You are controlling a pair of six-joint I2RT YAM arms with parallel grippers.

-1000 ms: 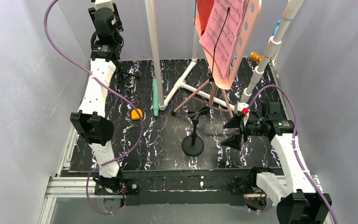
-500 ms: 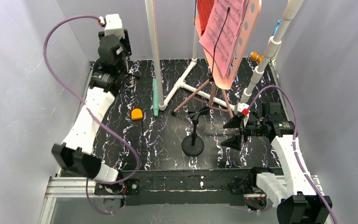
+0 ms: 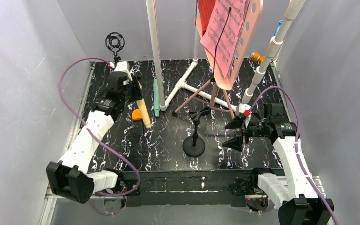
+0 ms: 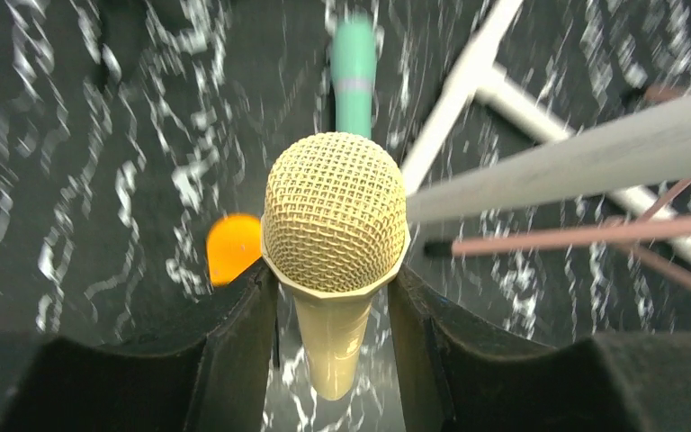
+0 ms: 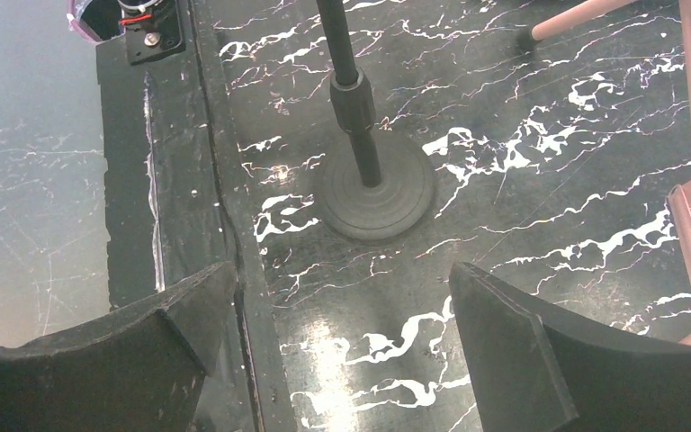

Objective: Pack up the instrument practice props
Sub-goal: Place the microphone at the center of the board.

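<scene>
Half-closed at left gripper (image 4: 331,274) on pale-yellow, mesh-headed microphone (image 4: 335,211), pinching just under its head from both sides, handle hanging free. Just ahead, lying flat: mint-green plastic microphone (image 4: 353,72). Spread wide and holding nothing at right gripper (image 5: 342,270), just short of round-based black stand (image 5: 373,184).

Bare tabletop (image 3: 161,140) lies open at front centre, between the left arm (image 3: 93,131) and the mic stand (image 3: 194,146). Behind it, the pipe frame (image 3: 182,84) and music stand legs (image 3: 193,96) crowd the middle. A green mic (image 3: 156,96) and orange piece (image 3: 136,115) lie close by the yellow mic (image 3: 143,112) held in the left fingers (image 4: 234,351).
</scene>
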